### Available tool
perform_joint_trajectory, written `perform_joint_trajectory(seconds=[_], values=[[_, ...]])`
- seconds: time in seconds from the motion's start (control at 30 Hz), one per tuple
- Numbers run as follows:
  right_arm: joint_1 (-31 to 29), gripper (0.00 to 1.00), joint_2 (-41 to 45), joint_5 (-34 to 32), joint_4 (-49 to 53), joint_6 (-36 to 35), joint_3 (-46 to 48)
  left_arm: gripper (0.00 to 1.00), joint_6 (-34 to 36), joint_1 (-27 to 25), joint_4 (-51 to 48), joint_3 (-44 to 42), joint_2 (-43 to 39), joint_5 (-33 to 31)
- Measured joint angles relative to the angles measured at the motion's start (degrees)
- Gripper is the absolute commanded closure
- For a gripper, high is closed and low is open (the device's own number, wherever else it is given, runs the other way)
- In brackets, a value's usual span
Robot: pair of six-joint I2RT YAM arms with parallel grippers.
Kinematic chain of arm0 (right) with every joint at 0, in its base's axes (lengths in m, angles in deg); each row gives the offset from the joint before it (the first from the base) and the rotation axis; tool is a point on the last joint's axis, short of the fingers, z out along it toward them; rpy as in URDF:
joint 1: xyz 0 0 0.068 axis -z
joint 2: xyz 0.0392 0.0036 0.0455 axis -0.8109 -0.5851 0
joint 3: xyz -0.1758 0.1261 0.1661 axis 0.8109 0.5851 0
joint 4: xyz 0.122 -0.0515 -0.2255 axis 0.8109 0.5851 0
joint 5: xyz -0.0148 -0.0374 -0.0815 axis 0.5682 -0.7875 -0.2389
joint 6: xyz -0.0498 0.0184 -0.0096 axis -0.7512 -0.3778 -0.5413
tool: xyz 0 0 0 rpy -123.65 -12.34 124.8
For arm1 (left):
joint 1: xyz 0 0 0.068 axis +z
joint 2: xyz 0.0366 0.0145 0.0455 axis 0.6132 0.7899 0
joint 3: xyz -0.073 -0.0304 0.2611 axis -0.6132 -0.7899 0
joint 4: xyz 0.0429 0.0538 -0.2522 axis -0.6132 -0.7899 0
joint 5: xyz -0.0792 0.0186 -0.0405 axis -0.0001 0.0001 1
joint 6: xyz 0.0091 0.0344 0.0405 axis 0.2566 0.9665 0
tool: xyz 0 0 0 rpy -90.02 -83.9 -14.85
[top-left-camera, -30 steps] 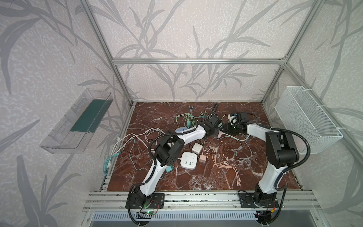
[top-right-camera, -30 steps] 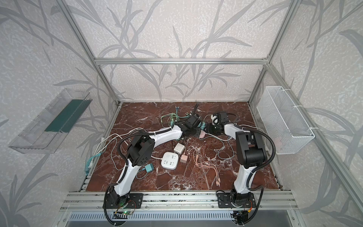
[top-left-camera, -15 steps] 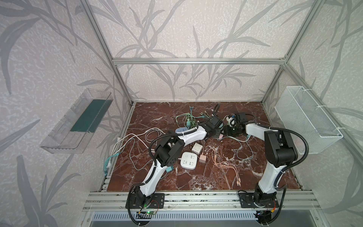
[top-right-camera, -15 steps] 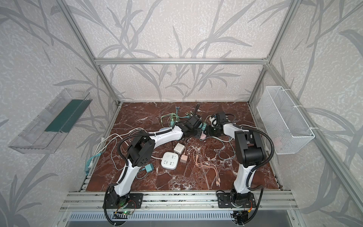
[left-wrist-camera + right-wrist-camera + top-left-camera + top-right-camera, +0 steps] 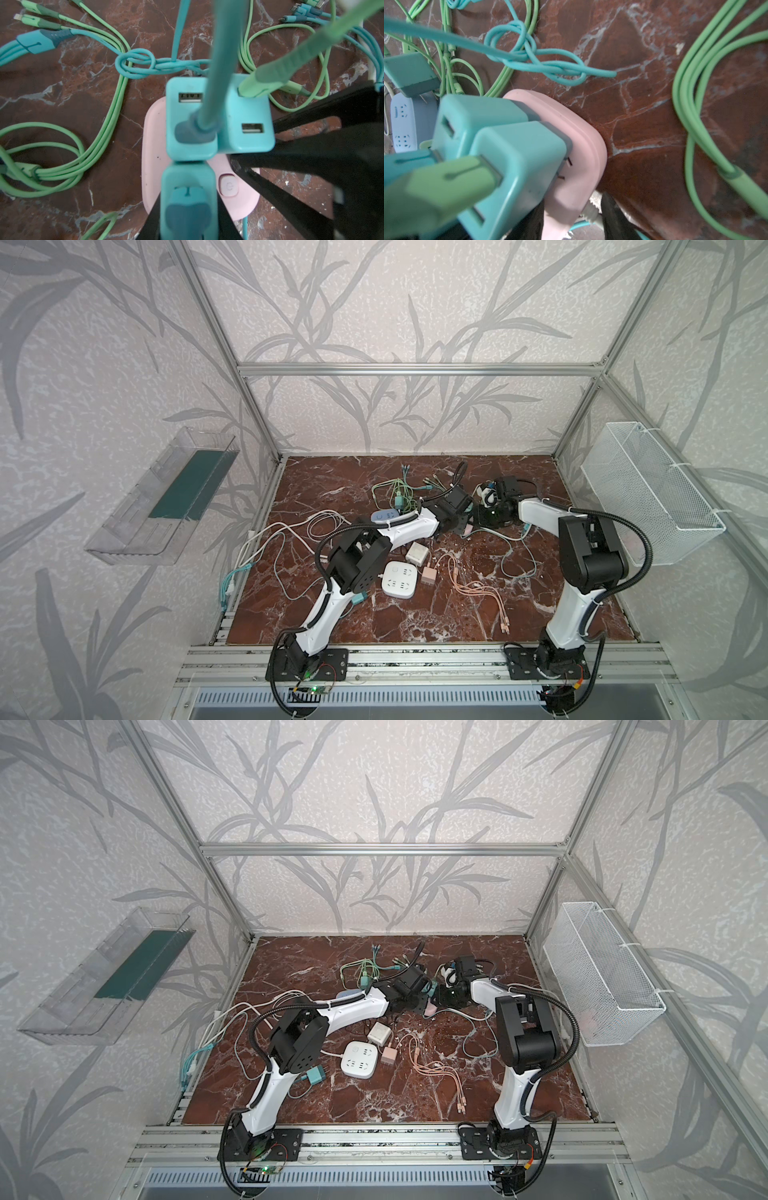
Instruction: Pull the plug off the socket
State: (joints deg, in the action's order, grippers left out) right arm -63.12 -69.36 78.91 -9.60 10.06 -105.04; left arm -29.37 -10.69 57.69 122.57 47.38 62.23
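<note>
Plugs (image 5: pixel 245 116) seated in socket (image 5: pixel 153 135), socket flat on table (image 5: pixel 62 87), cables (image 5: pixel 99 116) beside and behind it.

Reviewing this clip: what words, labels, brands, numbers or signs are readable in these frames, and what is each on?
Power sign, a broken ring, no letters: on the button of the pink socket.
Embossed line-and-dot mark, no letters: on the green USB plug.
White power strip: only socket holes show; any print is too small to read.
No words, brands or numbers are readable anywhere.

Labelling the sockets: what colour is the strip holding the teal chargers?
The strip is pale pink, clearest in the left wrist view.
</note>
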Motion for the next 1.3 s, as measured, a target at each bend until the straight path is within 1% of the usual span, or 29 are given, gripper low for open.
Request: perform_joint_trajectory(seconds=[0.2,0.43,0.97,1.17,1.3], values=[[-0.3,0.57,-0.5,-1.0,4.0,-1.1,-2.1,0.74,2.1,-1.1,1.2,-2.2,-1.2,-2.7],[-0.3,0.57,-0.8,-1.4,5.3,-1.4,-2.9,0.73,2.7,-1.3,2.5,-2.8,-1.3,-3.5],[-0.3,0.58,-1.1,-1.9,6.8,-2.3,-3.8,0.73,2.1,-1.2,2.5,-2.8,-1.3,-1.9],[-0.3,0.59,-1.1,-2.1,7.0,-2.3,-3.8,0.73,0.6,-0.3,2.7,-2.8,-1.3,0.8],[-0.3,0.59,-1.1,-2.3,7.0,-2.3,-3.8,0.73,0.5,-0.2,2.8,-2.8,-1.3,1.1]])
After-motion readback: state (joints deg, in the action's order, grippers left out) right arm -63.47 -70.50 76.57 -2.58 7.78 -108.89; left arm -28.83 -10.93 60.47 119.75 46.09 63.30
